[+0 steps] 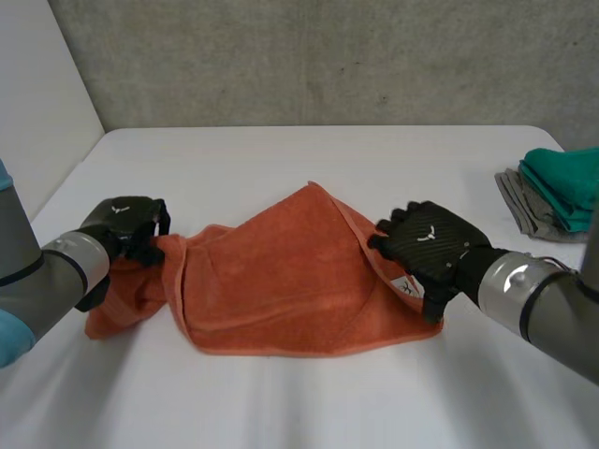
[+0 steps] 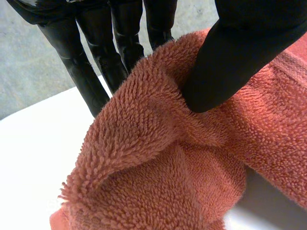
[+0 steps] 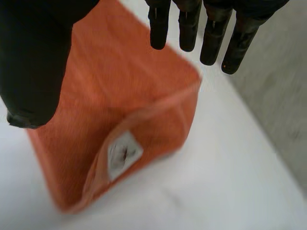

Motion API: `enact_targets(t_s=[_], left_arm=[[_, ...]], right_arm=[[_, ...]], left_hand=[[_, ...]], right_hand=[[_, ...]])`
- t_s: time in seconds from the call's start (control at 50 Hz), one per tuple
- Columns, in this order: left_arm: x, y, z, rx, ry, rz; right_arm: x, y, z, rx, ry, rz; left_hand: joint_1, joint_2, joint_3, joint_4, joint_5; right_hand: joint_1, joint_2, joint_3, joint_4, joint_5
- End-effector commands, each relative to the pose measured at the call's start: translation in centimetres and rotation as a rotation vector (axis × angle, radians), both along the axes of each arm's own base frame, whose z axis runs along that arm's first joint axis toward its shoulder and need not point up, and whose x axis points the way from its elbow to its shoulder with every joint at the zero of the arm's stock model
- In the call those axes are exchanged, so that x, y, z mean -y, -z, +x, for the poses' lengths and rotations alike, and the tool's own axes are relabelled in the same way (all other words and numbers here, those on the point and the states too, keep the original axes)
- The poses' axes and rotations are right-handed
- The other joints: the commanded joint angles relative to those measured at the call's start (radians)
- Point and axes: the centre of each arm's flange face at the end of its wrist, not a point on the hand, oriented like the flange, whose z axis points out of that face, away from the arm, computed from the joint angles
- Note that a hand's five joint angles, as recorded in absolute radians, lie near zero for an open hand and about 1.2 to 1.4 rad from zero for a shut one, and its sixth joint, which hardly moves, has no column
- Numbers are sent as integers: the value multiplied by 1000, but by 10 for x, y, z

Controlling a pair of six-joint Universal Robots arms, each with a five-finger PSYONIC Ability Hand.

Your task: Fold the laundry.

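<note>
Towel (image 1: pixel 281 285), orange and thick-piled, lies across the middle of the white counter (image 1: pixel 281 412), between the robot's two hands. We judge the fold as begun but far from done. One flap is turned over the middle and rises to a peak on the far side. The towel's near edge runs fairly straight, and its left end is bunched and wrinkled. No neat rectangle is there yet, so the left end has to be smoothed and the halves brought together and squared. At the counter's far right edge sits a small pile of folded clothes (image 1: pixel 552 192), green on top of grey, well apart from the towel; we take that as laundry already finished.

The left hand (image 1: pixel 124 224) is at the towel's left end. In the left wrist view its thumb (image 2: pixel 240 62) presses into a raised ridge of the pile while its fingers (image 2: pixel 86 72) stand behind the ridge, so it is pinching the cloth.

The right hand (image 1: pixel 432 245) sits at the towel's right edge with its forearm reaching in low from the right. In the right wrist view its fingers (image 3: pixel 189 26) are straight and spread away from the thumb (image 3: pixel 33 67), holding nothing. Under its palm lies a folded corner bearing a white label (image 3: pixel 123 154).
</note>
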Motion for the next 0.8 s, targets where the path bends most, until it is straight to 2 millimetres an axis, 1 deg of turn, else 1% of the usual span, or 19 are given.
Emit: enact_targets(t_s=[0.02, 0.16, 0.22, 0.24, 0.34, 0.44, 0.72, 0.8], left_arm=[[-1, -3, -2, -1, 6, -9], [-7, -4, -6, -1, 20, -6], [-7, -7, -6, -2, 20, -15], [-7, -8, -6, -3, 21, -18], [-8, -10, -5, -4, 20, -23], [-9, -10, -5, -4, 20, -24], [-10, -9, -5, -3, 22, -22], [-10, -10, -5, -4, 23, -25]], right_arm=[[-23, 11, -4, -113, -125, -170], [-30, 30, -10, -350, -261, -336], [-26, 42, -10, -413, -297, -346], [-22, 50, -10, -441, -313, -344], [-12, 61, -14, -461, -323, -328], [-2, 74, -12, -468, -332, -309], [16, 89, -5, -461, -347, -352], [22, 94, -2, -461, -344, -365]], left_hand=[[239, 171, 171, 168, 179], [236, 168, 168, 165, 176], [236, 168, 168, 165, 176], [236, 168, 168, 165, 176], [236, 168, 168, 165, 176], [236, 168, 168, 165, 176], [236, 168, 168, 165, 176], [236, 168, 168, 165, 176]], right_hand=[[134, 94, 113, 102, 115], [252, 211, 230, 219, 233], [266, 226, 245, 234, 247], [266, 226, 245, 234, 248], [278, 238, 257, 246, 259], [287, 247, 265, 255, 268], [387, 347, 365, 355, 368], [454, 414, 433, 422, 435]])
